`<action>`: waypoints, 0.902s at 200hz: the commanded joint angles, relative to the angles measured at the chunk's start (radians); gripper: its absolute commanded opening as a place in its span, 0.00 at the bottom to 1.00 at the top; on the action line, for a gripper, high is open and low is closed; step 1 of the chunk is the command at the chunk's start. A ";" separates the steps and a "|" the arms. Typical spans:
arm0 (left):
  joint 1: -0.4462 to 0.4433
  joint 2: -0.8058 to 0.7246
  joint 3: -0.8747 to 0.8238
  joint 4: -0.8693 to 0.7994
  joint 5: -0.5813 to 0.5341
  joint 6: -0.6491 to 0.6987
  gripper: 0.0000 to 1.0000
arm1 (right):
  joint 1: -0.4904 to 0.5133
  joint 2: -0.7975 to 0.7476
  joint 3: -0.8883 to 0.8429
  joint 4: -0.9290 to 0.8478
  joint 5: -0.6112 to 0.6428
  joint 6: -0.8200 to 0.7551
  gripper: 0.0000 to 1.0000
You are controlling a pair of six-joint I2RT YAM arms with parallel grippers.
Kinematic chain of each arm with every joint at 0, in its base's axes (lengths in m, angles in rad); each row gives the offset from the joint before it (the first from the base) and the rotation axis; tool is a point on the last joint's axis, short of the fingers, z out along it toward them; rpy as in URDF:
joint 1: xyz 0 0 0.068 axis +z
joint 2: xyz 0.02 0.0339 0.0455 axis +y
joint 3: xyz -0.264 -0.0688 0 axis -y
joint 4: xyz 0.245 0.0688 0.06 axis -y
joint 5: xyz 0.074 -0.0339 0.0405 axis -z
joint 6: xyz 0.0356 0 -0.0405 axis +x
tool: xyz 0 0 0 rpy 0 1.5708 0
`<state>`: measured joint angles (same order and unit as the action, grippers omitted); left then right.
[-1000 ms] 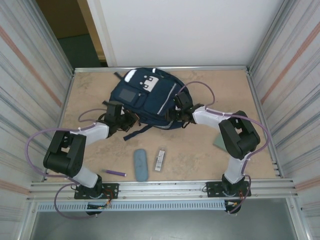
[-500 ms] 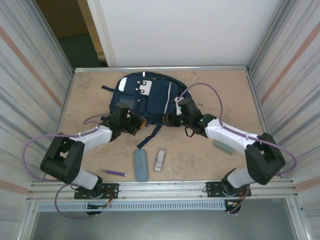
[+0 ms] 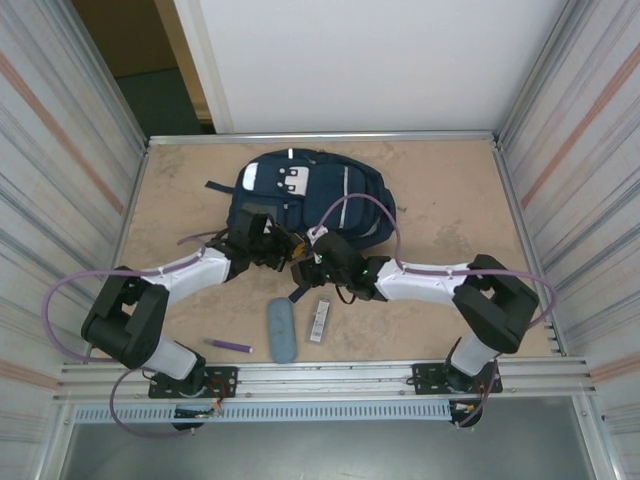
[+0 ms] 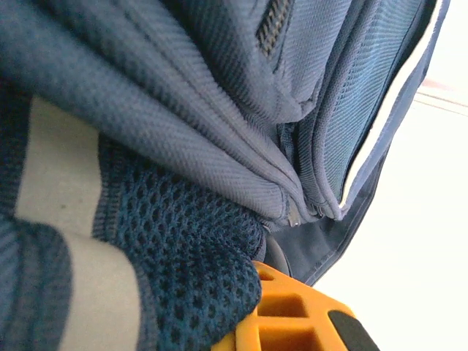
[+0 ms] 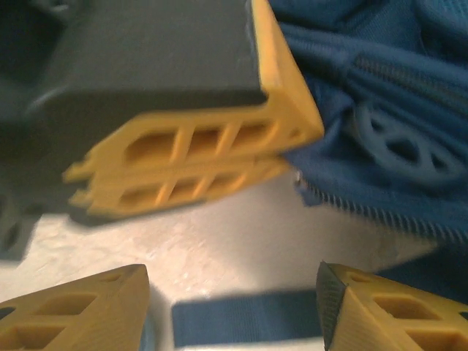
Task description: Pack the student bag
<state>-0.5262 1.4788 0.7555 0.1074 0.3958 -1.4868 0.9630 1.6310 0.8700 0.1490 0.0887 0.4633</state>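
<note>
The navy student bag (image 3: 305, 195) lies flat at the back middle of the table, white-striped front up. My left gripper (image 3: 283, 250) is at the bag's near edge, shut on its fabric. In the left wrist view, blue mesh and folds of the student bag (image 4: 183, 146) press against one orange finger (image 4: 292, 314). My right gripper (image 3: 306, 270) sits just right of the left one and is open. In the right wrist view its fingertips (image 5: 95, 307) straddle a blue strap (image 5: 248, 318) on the table, below the left gripper's closed fingers (image 5: 197, 168) and the zipper edge (image 5: 365, 205).
A grey-blue pouch (image 3: 281, 329), a small flat ruler-like item (image 3: 320, 319) and a purple pen (image 3: 230, 345) lie near the front edge. Corrugated walls close in the left and right sides. A loose strap (image 3: 218, 186) trails from the bag's left side.
The bag still lies flat, about where it was. My right arm swung left, down to the bag's near edge beside the left gripper. The left gripper moved right, still shut.
</note>
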 commanded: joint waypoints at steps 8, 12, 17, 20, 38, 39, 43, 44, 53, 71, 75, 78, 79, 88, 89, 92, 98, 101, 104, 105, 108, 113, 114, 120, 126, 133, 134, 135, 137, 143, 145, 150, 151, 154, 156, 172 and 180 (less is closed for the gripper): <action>-0.042 -0.049 0.063 0.029 0.084 -0.058 0.00 | 0.008 0.064 0.054 0.103 0.155 -0.062 0.57; -0.045 -0.047 0.067 0.024 0.085 -0.058 0.00 | 0.011 0.069 0.059 0.106 0.178 -0.067 0.57; -0.049 -0.046 0.072 0.018 0.086 -0.059 0.00 | 0.012 0.073 0.063 0.109 0.210 -0.075 0.55; -0.048 -0.044 0.075 0.017 0.087 -0.061 0.00 | 0.013 0.076 0.064 0.110 0.227 -0.079 0.55; -0.056 -0.040 0.077 0.015 0.105 -0.082 0.00 | 0.014 0.081 0.063 0.129 0.307 -0.090 0.51; -0.056 -0.040 0.075 0.017 0.106 -0.083 0.00 | 0.014 0.082 0.063 0.131 0.309 -0.092 0.50; -0.058 -0.039 0.072 0.023 0.106 -0.088 0.00 | 0.014 0.085 0.062 0.137 0.320 -0.100 0.49; -0.058 -0.040 0.071 0.025 0.106 -0.089 0.00 | 0.014 0.085 0.061 0.138 0.321 -0.101 0.49; -0.061 -0.038 0.066 0.034 0.107 -0.095 0.00 | 0.018 0.087 0.065 0.141 0.347 -0.117 0.46; -0.062 -0.037 0.064 0.029 0.107 -0.094 0.00 | 0.023 0.078 0.058 0.144 0.396 -0.145 0.41; -0.062 -0.036 0.063 0.028 0.106 -0.096 0.00 | 0.025 0.075 0.053 0.147 0.406 -0.150 0.40; -0.062 -0.038 0.061 0.028 0.107 -0.098 0.00 | 0.026 0.072 0.050 0.149 0.415 -0.151 0.40; -0.061 -0.038 0.060 0.028 0.106 -0.098 0.00 | 0.026 0.071 0.049 0.150 0.418 -0.151 0.39; -0.062 -0.041 0.055 0.029 0.101 -0.100 0.00 | 0.026 0.061 0.039 0.149 0.438 -0.153 0.38; -0.062 -0.041 0.054 0.029 0.101 -0.099 0.00 | 0.027 0.060 0.038 0.149 0.439 -0.153 0.38; -0.061 -0.043 0.052 0.029 0.099 -0.099 0.00 | 0.027 0.057 0.035 0.150 0.443 -0.155 0.37; -0.063 -0.046 0.048 0.027 0.095 -0.095 0.00 | 0.028 0.050 0.025 0.155 0.451 -0.161 0.36; -0.063 -0.047 0.048 0.024 0.093 -0.094 0.00 | 0.028 0.047 0.022 0.160 0.459 -0.166 0.36; -0.062 -0.048 0.046 0.021 0.089 -0.092 0.00 | 0.030 0.042 0.016 0.164 0.471 -0.170 0.35; -0.061 -0.048 0.045 0.020 0.088 -0.093 0.00 | 0.031 0.040 0.014 0.165 0.475 -0.170 0.34; -0.062 -0.049 0.044 0.017 0.084 -0.090 0.00 | 0.035 0.035 0.007 0.170 0.487 -0.176 0.32; -0.063 -0.049 0.044 0.013 0.077 -0.089 0.00 | 0.040 0.028 -0.007 0.190 0.501 -0.191 0.28; -0.063 -0.049 0.044 0.013 0.077 -0.089 0.00 | 0.041 0.026 -0.011 0.195 0.501 -0.195 0.27; -0.063 -0.048 0.045 0.007 0.074 -0.090 0.00 | 0.046 0.012 -0.034 0.227 0.505 -0.216 0.23; -0.063 -0.045 0.044 0.006 0.073 -0.090 0.00 | 0.048 -0.003 -0.053 0.250 0.510 -0.225 0.18; -0.062 -0.045 0.040 0.009 0.072 -0.095 0.00 | 0.047 -0.022 -0.070 0.261 0.509 -0.223 0.13; -0.062 -0.046 0.039 0.010 0.072 -0.095 0.00 | 0.047 -0.024 -0.072 0.263 0.508 -0.223 0.13; -0.062 -0.046 0.039 0.011 0.073 -0.097 0.00 | 0.047 -0.028 -0.073 0.263 0.507 -0.223 0.12; -0.063 -0.047 0.037 0.014 0.073 -0.098 0.00 | 0.046 -0.033 -0.078 0.264 0.507 -0.221 0.12; -0.062 -0.049 0.030 0.020 0.068 -0.099 0.00 | 0.042 -0.046 -0.088 0.265 0.503 -0.221 0.10; -0.063 -0.049 0.028 0.021 0.066 -0.099 0.00 | 0.041 -0.050 -0.090 0.265 0.502 -0.221 0.09; -0.061 -0.051 0.022 0.021 0.059 -0.098 0.00 | 0.042 -0.061 -0.096 0.264 0.502 -0.221 0.08; -0.062 -0.051 0.021 0.020 0.056 -0.097 0.00 | 0.042 -0.064 -0.098 0.264 0.503 -0.222 0.07; -0.062 -0.054 0.020 0.019 0.049 -0.095 0.00 | 0.040 -0.071 -0.104 0.265 0.500 -0.224 0.06; -0.061 -0.054 0.019 0.018 0.045 -0.094 0.00 | 0.039 -0.075 -0.109 0.266 0.496 -0.226 0.05; -0.051 -0.053 0.008 0.010 0.026 -0.087 0.00 | 0.022 -0.118 -0.141 0.270 0.424 -0.233 0.00; -0.045 -0.049 0.004 0.015 0.028 -0.087 0.00 | 0.009 -0.138 -0.159 0.268 0.384 -0.225 0.00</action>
<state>-0.5789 1.4643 0.7887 0.1326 0.4114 -1.5764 1.0111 1.5917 0.7429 0.3271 0.4881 0.2489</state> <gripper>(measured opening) 0.046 0.111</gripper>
